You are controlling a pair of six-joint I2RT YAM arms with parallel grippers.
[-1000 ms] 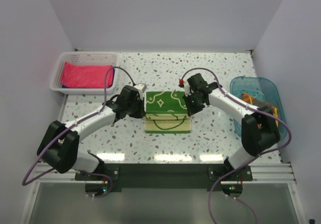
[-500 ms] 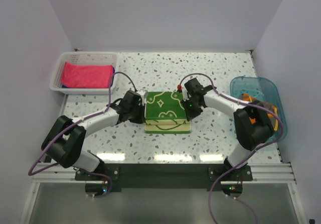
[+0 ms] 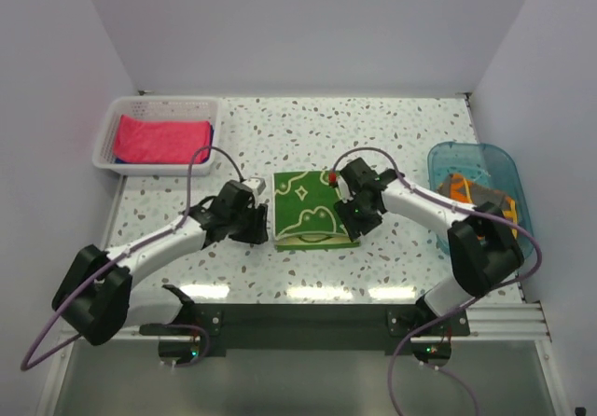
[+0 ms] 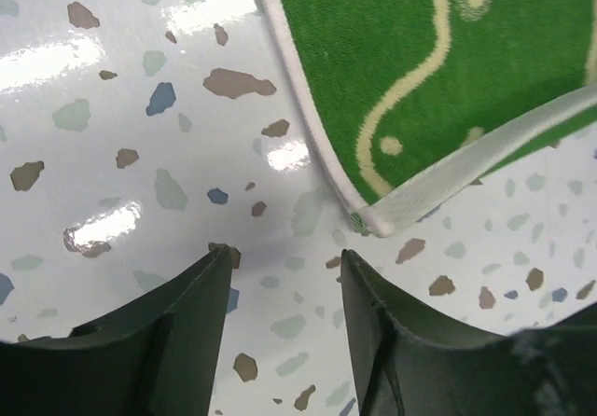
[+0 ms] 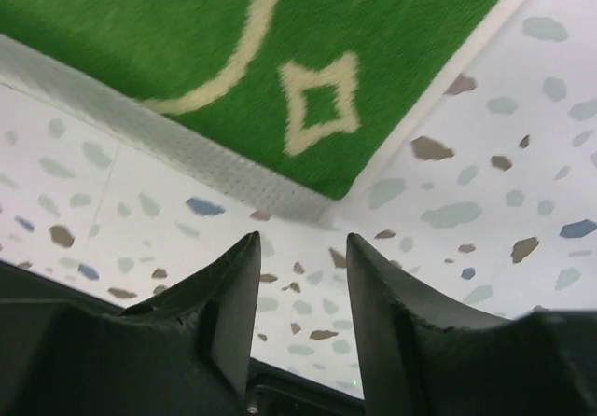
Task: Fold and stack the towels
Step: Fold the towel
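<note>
The speckled tabletop (image 3: 401, 131) is carrying a folded green towel (image 3: 312, 213). The left gripper (image 4: 284, 265) and right gripper (image 5: 303, 248) are sitting beside its corners, jaws parted, gripping nothing.

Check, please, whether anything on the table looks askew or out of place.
Only mildly: the folded green towel has layers that do not quite match, so a pale strip of the lower layer peeks out along its near edge. Nothing looks spilled or damaged.

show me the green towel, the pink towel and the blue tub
green towel (image 3: 312, 209), top external view, middle of its folded top
pink towel (image 3: 160, 139), top external view, centre of the cloth
blue tub (image 3: 471, 145), top external view, far rim
</note>
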